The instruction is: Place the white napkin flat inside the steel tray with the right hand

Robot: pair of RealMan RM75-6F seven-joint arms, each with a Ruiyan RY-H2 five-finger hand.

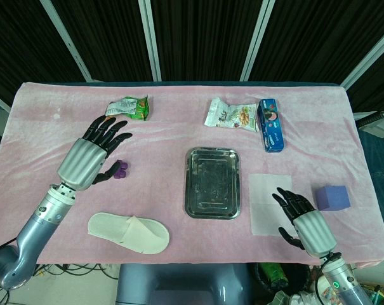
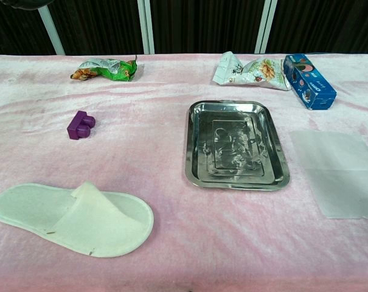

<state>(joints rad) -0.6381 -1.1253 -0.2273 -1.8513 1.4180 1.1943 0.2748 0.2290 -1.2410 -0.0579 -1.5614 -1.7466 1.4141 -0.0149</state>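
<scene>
From the head view, the white napkin (image 1: 270,203) lies flat and square near the table's right edge, just beside the steel tray (image 1: 212,182); the right hand (image 1: 304,219) hovers over its corner, fingers spread, holding nothing. From the chest view, the napkin looks thin and translucent, creased across the middle

The head view looks steeply down from above the table's (image 1: 179,101) near edge, taking in the whole top to the far edge. The chest view sits lower and nearer, facing across the table at a shallow angle. Both views share the steel tray (image 1: 212,182) (image 2: 235,144) and surrounding cloth.
</scene>
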